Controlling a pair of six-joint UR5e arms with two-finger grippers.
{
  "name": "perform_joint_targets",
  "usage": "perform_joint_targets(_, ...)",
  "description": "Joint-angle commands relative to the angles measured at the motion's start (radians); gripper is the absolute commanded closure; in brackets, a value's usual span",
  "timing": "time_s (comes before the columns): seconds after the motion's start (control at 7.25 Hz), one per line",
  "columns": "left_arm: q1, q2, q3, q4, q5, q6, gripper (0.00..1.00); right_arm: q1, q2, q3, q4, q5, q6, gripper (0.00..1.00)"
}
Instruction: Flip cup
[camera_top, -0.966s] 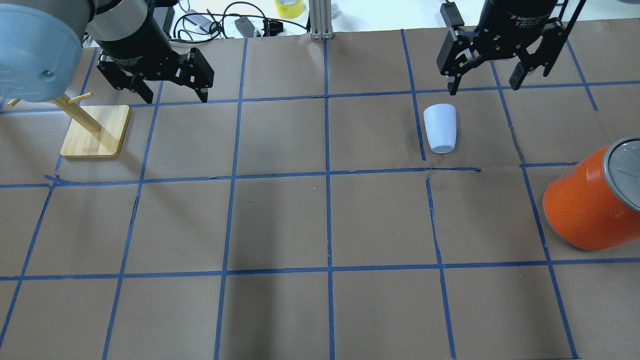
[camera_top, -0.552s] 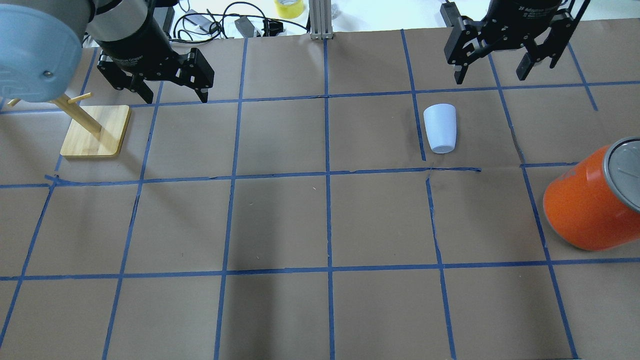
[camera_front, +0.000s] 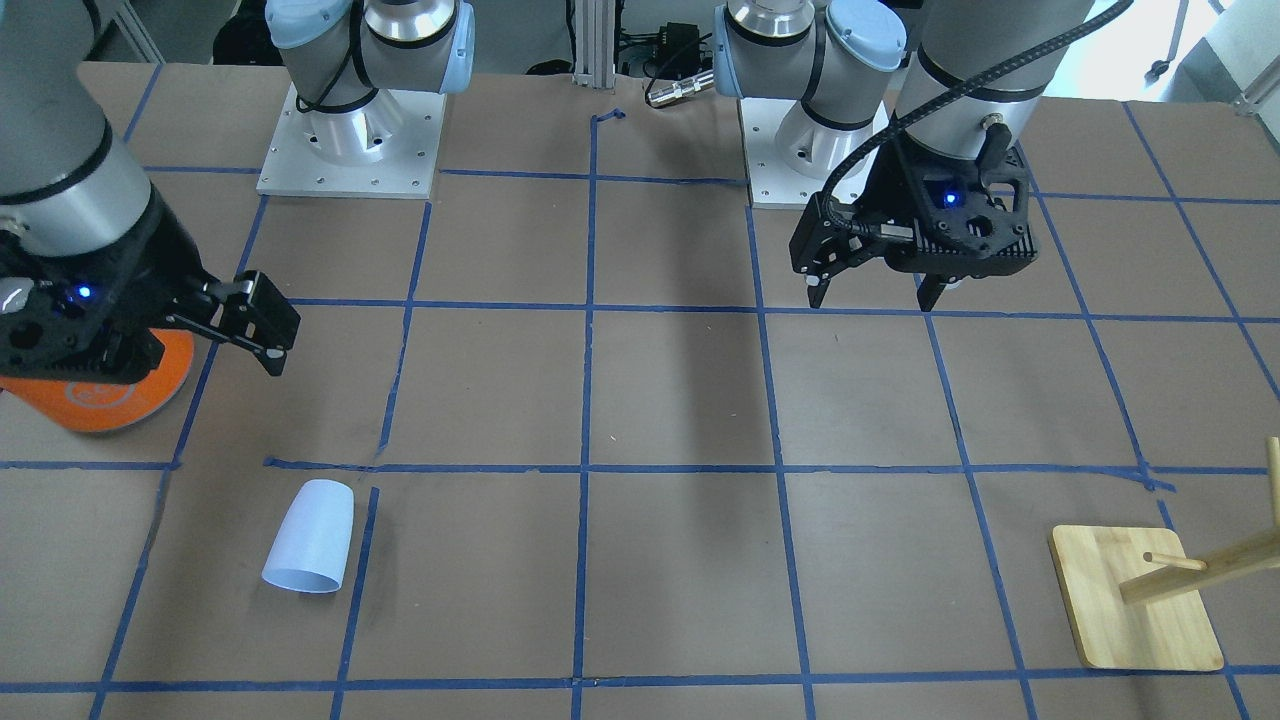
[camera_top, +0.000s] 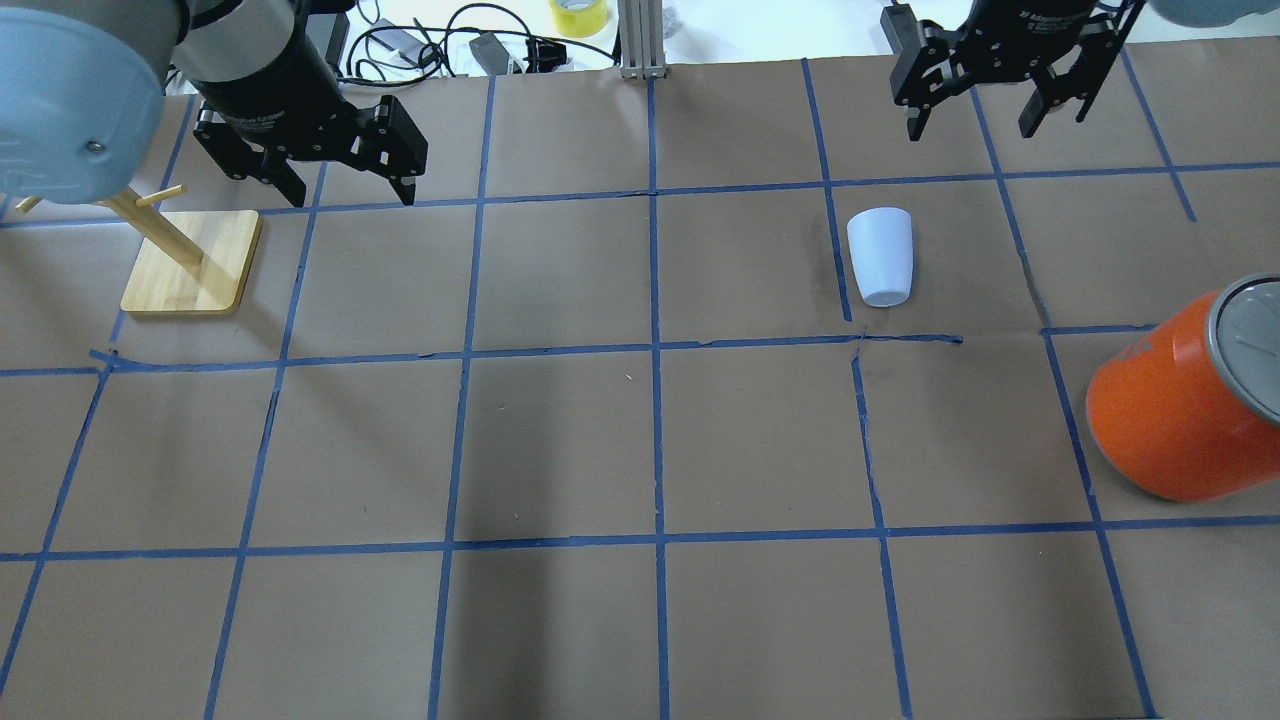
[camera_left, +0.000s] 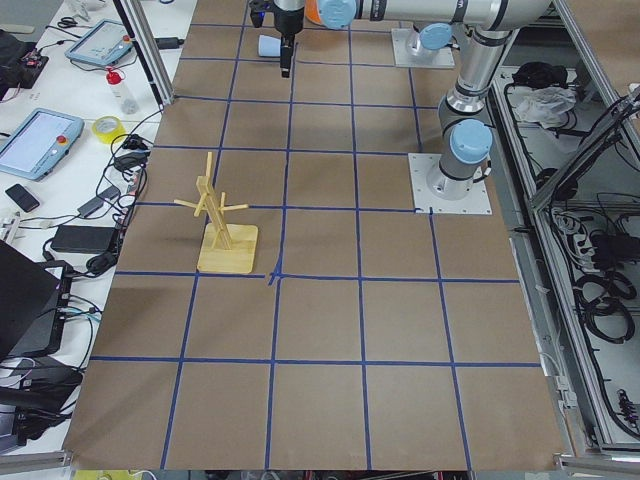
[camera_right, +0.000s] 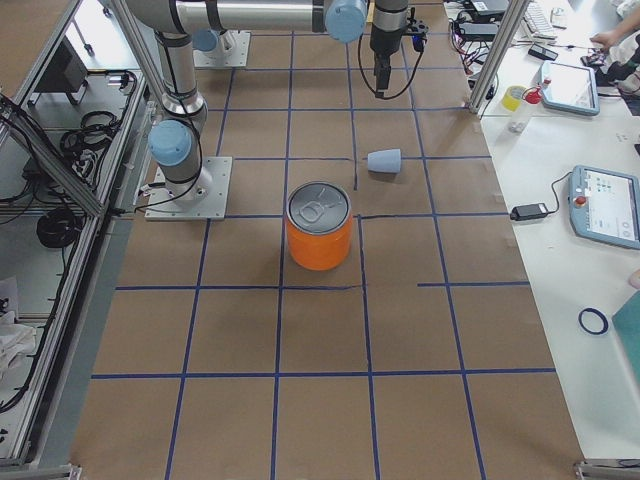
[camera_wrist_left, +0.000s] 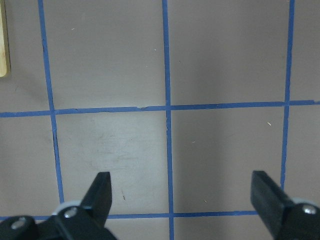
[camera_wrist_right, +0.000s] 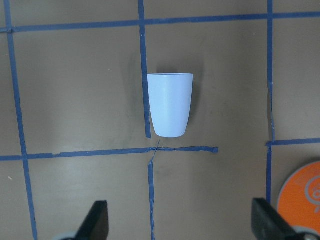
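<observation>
The cup (camera_top: 880, 256) was found lying sideways on the worktop (camera_top: 560, 440); the left pincer (camera_top: 352, 195) and right pincer (camera_top: 970, 125) were held wide, empty.

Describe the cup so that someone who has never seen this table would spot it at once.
On the brown-papered table, find the big orange can on the robot's right. Farther from the robot and toward the middle, beside a blue tape line, is the cup. It is small, pale blue-white and handleless, and it lies on its side, while the can stands upright.
</observation>
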Motion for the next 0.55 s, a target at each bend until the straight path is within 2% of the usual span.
perform_joint_targets(0.0, 0.0, 0.0, 0.0, 0.0, 0.0, 0.0, 0.0, -0.005, 0.144, 0.004, -0.163, -0.015, 0.001, 0.0)
perform_joint_targets(0.14, -0.001, 0.0, 0.0, 0.0, 0.0, 0.0, 0.0, -0.005, 0.172, 0.018, -0.173, -0.003, 0.009, 0.0)
perform_joint_targets(0.41, 0.0, 0.0, 0.0, 0.0, 0.0, 0.0, 0.0, -0.005, 0.234, 0.143, -0.434, -0.007, 0.001, 0.0)
